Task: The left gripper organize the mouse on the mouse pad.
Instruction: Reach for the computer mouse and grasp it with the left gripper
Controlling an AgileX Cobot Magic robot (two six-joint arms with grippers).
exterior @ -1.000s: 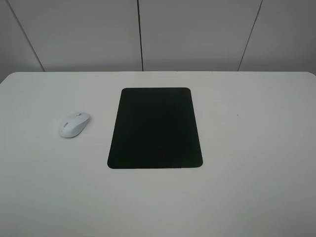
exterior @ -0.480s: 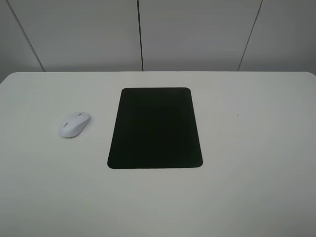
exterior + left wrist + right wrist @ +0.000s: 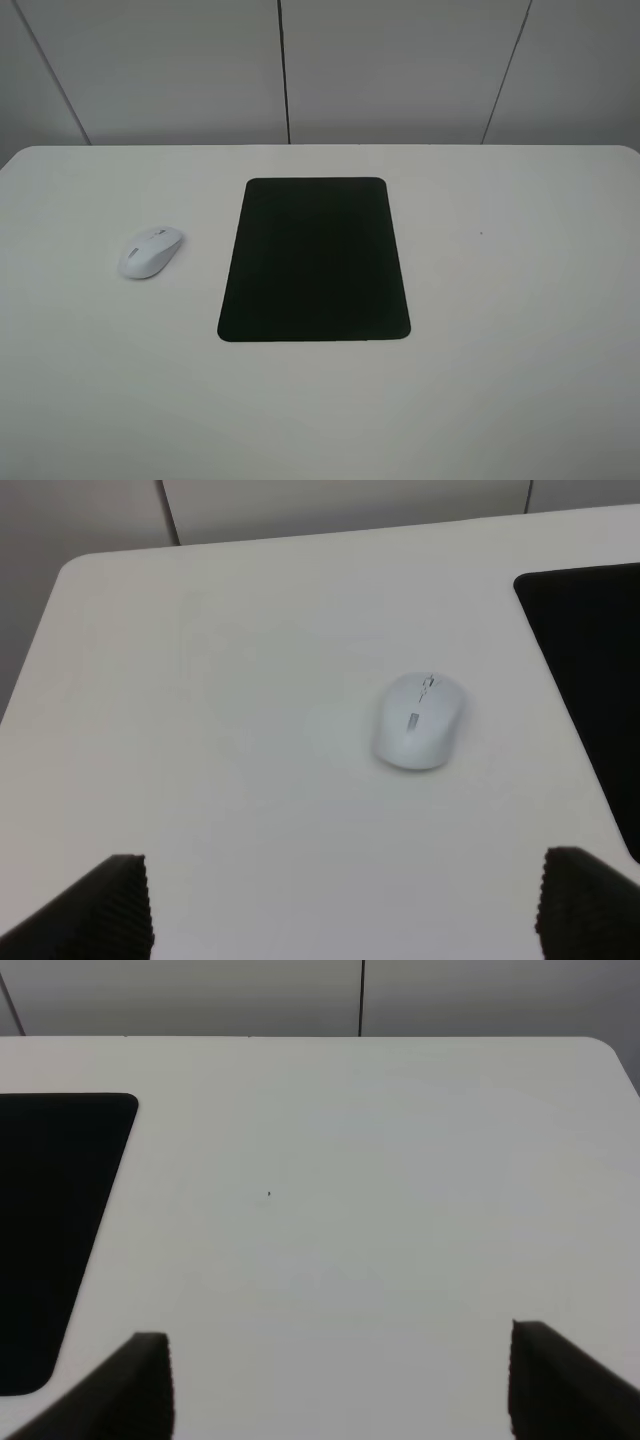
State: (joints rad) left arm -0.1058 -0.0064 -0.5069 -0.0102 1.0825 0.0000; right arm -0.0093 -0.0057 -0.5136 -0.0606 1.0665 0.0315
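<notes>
Nothing legible shows on the mouse [image 3: 151,251] or the mouse pad [image 3: 314,260].

white table [image 3: 520,330], mouse [image 3: 151,251], mouse pad [image 3: 314,260]

Lab-like test bench — plain white table [image 3: 520,330], grey panelled wall [image 3: 400,70] behind

White mouse [image 3: 151,251] lies left of, apart from, flat black mouse pad [image 3: 314,260].
</notes>
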